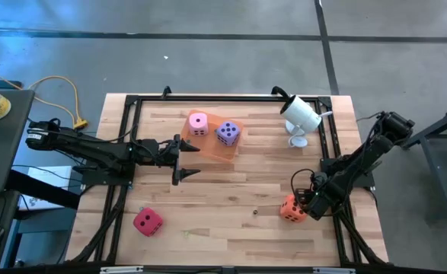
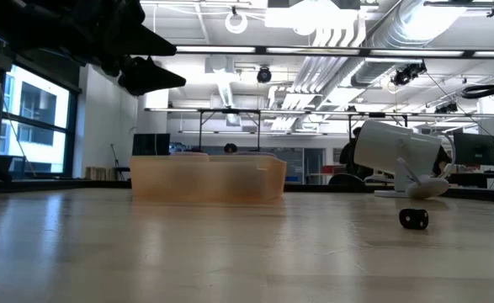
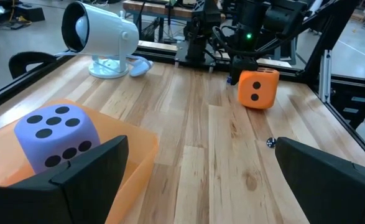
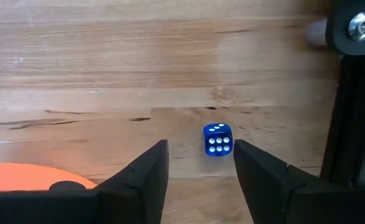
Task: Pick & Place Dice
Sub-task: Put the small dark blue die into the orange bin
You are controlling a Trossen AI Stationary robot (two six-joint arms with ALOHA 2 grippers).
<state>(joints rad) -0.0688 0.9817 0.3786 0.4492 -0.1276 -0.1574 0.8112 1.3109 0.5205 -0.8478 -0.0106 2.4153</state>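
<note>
Right pincer [image 1: 305,199] sits low at the table's [image 1: 231,190] front right corner, its fingers a narrow gap apart with nothing between them; it holds no die. Just beside it, on the side toward the table's middle, the orange die [image 1: 291,208] rests on the wood, touching or nearly touching one finger; which, I cannot tell. A small blue die [image 4: 217,139] with white pips lies on the bare wood right by the right pincer and shows just past the fingertips in the right wrist view. Well apart, near the front left corner, the red die [image 1: 147,221] lies alone. Farther back, the left pincer [image 1: 191,160] hangs above the table at mid-depth, its fingers spread wide and empty, pointing toward the right side. Just behind its tips is the orange tray [image 1: 212,150], which holds the pink die [image 1: 198,123] and the purple die [image 1: 228,133] side by side, the purple one nearer the right. Farthest back, at the rear right, a white lamp [image 1: 301,114] stands on its round foot.
</note>
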